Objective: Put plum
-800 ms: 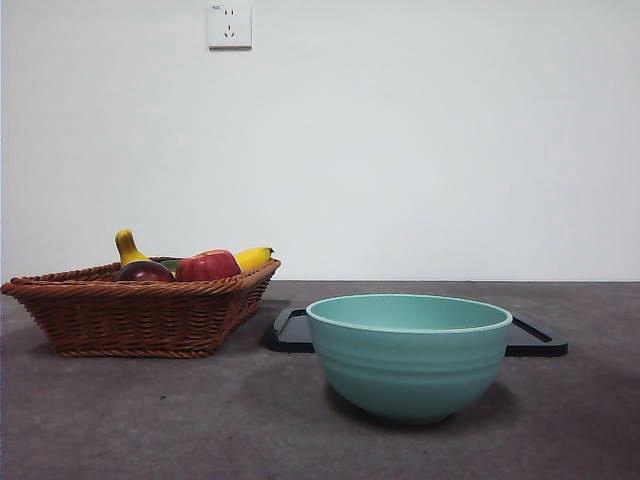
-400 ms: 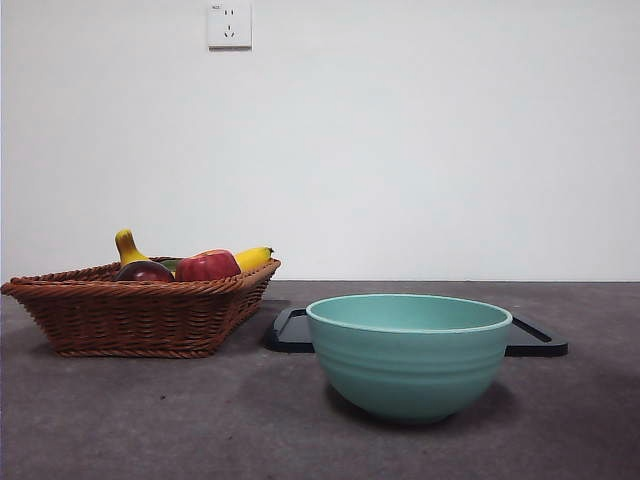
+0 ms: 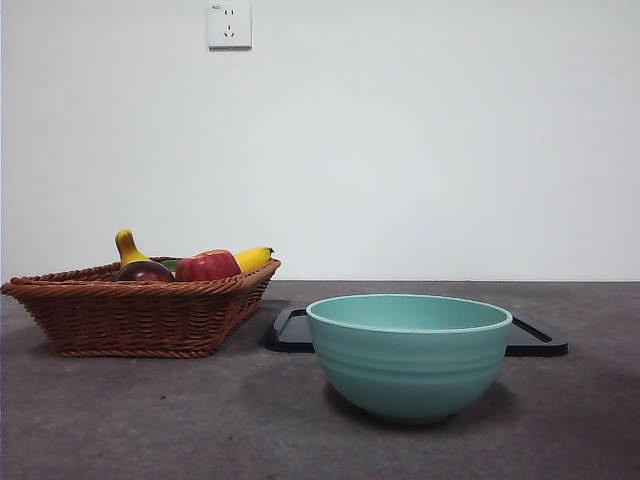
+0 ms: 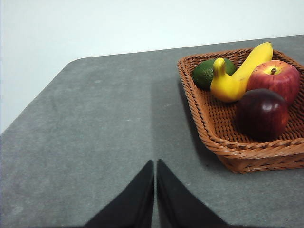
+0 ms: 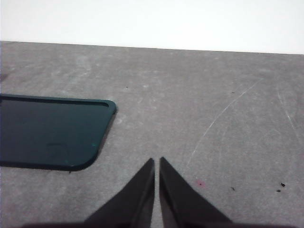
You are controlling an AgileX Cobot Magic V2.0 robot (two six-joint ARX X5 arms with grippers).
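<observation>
**Plum sitting in basket, both grippers closed and empty**

I am seeing the plum (image 4: 262, 114) lying in the wicker basket (image 4: 223, 145), near the basket's front rim as my left wrist camera looks at it. It is touching the red apple (image 4: 274, 79) just beside it. A banana (image 4: 237, 76) is lying against the apple, and a dark green avocado (image 4: 207, 72) is sitting beyond the banana in the basket's far corner. In the front view the plum (image 3: 144, 271) is only just showing above the weave.

The left gripper (image 4: 155, 166) is hanging over bare table (image 4: 104, 123) beside the basket, its jaws pressed together on nothing. The right gripper (image 5: 156, 164) is likewise closed and empty, hanging over the table near the corner of a black tray (image 5: 47, 130).

In the front view a teal bowl (image 3: 408, 355) is standing in front of the tray, apart from the basket.
</observation>
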